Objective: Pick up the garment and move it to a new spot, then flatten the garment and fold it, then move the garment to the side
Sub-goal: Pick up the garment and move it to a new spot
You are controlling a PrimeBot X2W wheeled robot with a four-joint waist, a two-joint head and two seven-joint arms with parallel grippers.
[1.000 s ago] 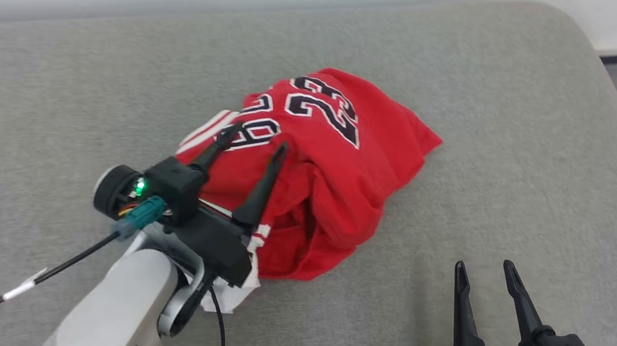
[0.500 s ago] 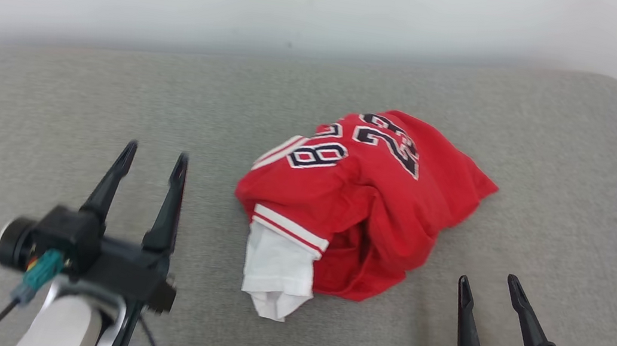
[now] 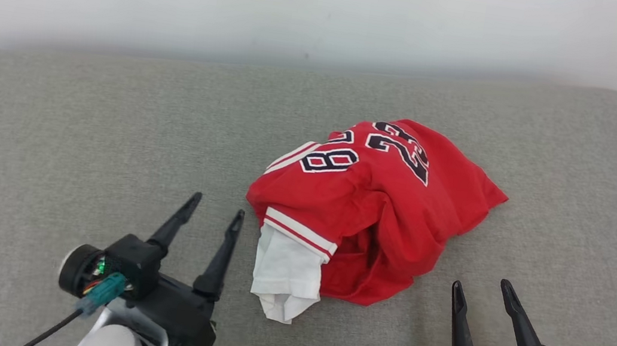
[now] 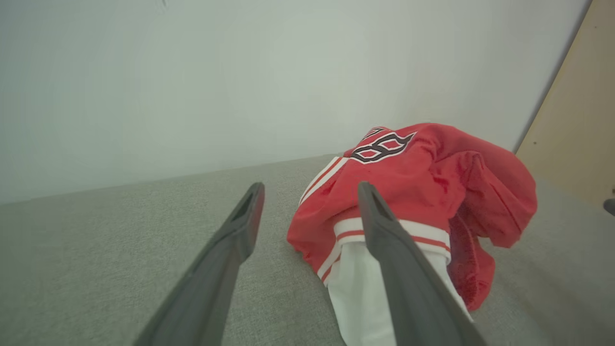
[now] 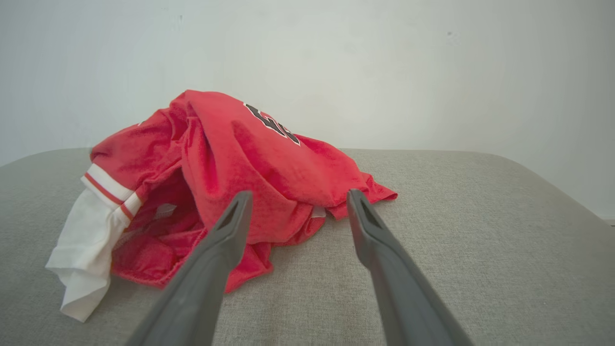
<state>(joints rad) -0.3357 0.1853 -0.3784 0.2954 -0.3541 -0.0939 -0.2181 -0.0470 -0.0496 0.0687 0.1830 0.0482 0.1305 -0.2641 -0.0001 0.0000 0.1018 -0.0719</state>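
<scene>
— How do the jaws stand?
— Both pairs are spread wide and hold nothing. The left gripper (image 3: 217,205) is just left of the white sleeve (image 3: 284,278) of the red shirt (image 3: 376,206) and does not touch it. The right gripper (image 3: 481,283) is near the shirt's right side, apart from it.
— And the shirt?
— It lies crumpled in a heap on the grey bench (image 3: 80,123), right of the middle and short of the far edge. Its black numbers face up. A pale wall (image 3: 308,4) stands behind.
</scene>
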